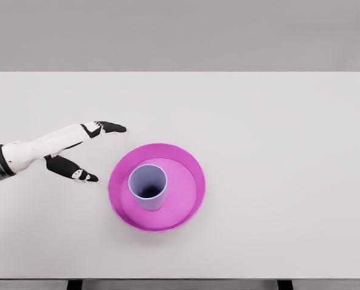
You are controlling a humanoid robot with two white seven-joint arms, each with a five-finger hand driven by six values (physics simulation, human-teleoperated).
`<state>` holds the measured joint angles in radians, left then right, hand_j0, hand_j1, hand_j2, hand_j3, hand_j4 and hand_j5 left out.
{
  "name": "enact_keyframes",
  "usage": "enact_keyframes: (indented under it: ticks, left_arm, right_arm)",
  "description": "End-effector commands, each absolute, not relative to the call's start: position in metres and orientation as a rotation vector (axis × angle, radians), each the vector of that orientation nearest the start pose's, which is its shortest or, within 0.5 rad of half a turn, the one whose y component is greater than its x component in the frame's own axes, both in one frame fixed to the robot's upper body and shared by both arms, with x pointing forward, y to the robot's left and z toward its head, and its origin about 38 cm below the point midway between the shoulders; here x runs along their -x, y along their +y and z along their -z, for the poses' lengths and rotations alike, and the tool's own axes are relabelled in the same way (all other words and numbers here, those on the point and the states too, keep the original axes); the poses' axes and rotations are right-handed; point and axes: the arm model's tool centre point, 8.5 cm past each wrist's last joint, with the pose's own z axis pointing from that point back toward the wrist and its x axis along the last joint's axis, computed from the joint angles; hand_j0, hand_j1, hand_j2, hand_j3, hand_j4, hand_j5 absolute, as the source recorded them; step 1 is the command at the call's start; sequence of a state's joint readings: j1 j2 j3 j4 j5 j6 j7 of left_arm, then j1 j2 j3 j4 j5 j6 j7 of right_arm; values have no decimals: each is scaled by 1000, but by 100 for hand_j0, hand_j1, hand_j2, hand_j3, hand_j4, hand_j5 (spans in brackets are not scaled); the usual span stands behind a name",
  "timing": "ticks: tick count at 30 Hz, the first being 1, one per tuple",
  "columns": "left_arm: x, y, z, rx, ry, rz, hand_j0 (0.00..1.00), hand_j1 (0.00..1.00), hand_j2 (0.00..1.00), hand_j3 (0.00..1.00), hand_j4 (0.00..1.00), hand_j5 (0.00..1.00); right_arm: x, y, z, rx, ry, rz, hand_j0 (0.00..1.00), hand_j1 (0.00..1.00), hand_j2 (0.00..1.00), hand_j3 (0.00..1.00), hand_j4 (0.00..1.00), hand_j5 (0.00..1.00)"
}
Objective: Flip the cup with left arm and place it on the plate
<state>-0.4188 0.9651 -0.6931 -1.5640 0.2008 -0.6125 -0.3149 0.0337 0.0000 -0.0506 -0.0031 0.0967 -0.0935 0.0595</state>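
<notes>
Clearly the cup [148, 186] stands mouth-up inside the magenta plate [192, 166], left of its centre, so flipping and placing look done. At nine o'clock from the plate, the left hand [83, 151] lies over the white table [276, 133], thumb and fingers [110, 127] spread apart, gripping nothing, clear of the rim, probably so it cannot knock the cup. No right arm shows.
</notes>
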Motion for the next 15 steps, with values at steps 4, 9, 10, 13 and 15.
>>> enact_keyframes:
  ticks: [4,9,10,13,15]
  left_arm:
    - [-397,374,-202,-91,-1689,1396,100,100,100,100,100,100]
    - [-402,399,-196,-145,-1650,1341,100,100,100,100,100,100]
    - [-403,399,-197,-151,-1654,1340,100,100,100,100,100,100]
    - [-404,396,-199,-150,-1670,1337,100,100,100,100,100,100]
    - [-404,397,-199,-151,-1667,1339,100,100,100,100,100,100]
  right_arm:
    - [11,-266,262,25,-59,-50,100,100,100,100,100,100]
    - [11,-266,262,25,-59,-50,100,100,100,100,100,100]
    - [11,-266,262,25,-59,-50,100,100,100,100,100,100]
    - [11,-266,262,25,-59,-50,100,100,100,100,100,100]
    - [11,-266,262,25,-59,-50,100,100,100,100,100,100]
